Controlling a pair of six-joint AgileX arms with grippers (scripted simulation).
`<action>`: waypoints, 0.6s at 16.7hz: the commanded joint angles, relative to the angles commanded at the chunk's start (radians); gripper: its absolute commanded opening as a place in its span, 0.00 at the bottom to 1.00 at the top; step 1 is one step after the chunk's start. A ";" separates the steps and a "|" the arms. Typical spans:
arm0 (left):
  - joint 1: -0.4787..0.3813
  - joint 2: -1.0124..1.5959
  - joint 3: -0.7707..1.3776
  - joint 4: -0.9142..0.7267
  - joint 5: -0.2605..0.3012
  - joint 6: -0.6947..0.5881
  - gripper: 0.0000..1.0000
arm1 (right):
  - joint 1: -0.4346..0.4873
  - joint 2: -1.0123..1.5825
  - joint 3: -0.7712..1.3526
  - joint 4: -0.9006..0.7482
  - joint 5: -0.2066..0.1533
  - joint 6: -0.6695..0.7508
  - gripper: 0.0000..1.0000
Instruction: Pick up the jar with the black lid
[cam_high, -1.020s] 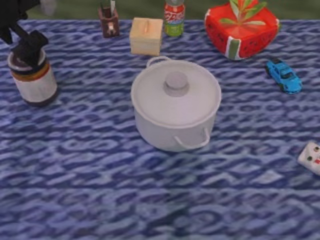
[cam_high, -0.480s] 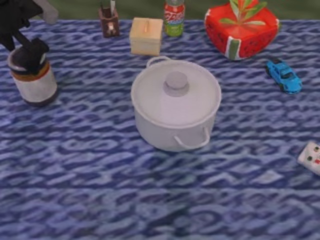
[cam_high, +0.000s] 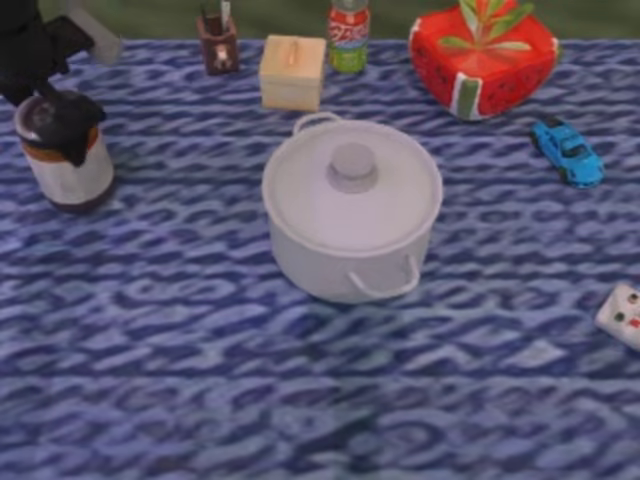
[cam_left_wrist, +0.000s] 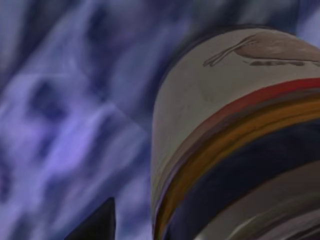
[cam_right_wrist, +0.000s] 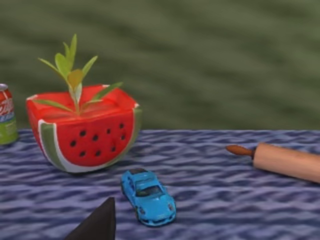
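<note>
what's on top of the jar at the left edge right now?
The black lid sits on the jar, and the left end effector is down over it, hiding most of the lid. Whether the fingers touch the jar cannot be seen.

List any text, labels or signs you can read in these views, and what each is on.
Nothing reads clearly.
Green bottle: red label with white script, too blurred to read.
Jar: white label with a brown bird-like drawing, no legible words.
Black lid: faint mark, mostly hidden by the left hand.
White box at the table's right edge: small red and green dots, no letters.
</note>
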 joint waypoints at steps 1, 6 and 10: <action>0.000 -0.017 -0.055 0.038 0.000 0.001 1.00 | 0.000 0.000 0.000 0.000 0.000 0.000 1.00; 0.003 -0.056 -0.191 0.138 -0.001 0.003 1.00 | 0.000 0.000 0.000 0.000 0.000 0.000 1.00; 0.003 -0.056 -0.191 0.138 -0.001 0.003 0.92 | 0.000 0.000 0.000 0.000 0.000 0.000 1.00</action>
